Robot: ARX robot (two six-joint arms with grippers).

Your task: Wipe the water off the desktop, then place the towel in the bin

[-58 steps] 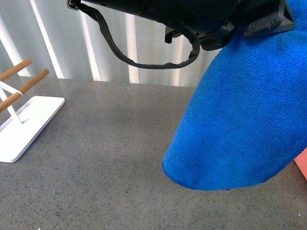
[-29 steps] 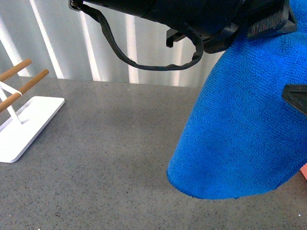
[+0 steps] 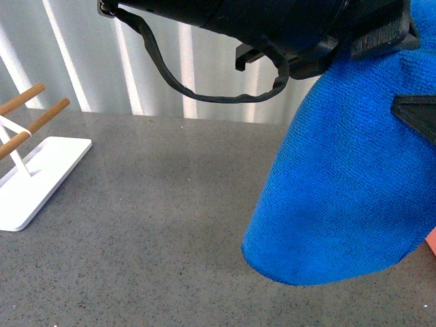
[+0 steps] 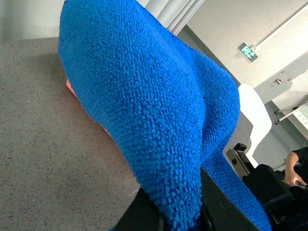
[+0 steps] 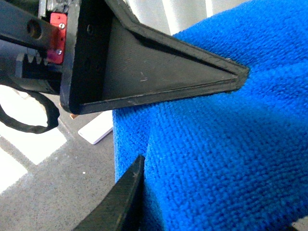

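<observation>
Bright royal-blue fuzzy towel [image 3: 340,191] hangs with its long axis pointing down over the speckled dark grey, stone-like desk [image 3: 150,204]. The left claw [image 3: 371,44] holds it, clenched on its top fold. The right claw [image 5: 195,115] is spread, one black finger on either side of the cloth, not gripping. A sliver of the salmon-pink, straight-walled bin [image 3: 432,242] shows at the towel's lower right, probably partly hidden behind it. The right arm is the nearer one.

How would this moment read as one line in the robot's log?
left tool: shut on towel | towel: hanging over desktop | right tool: open around towel | bin: mostly hidden
</observation>
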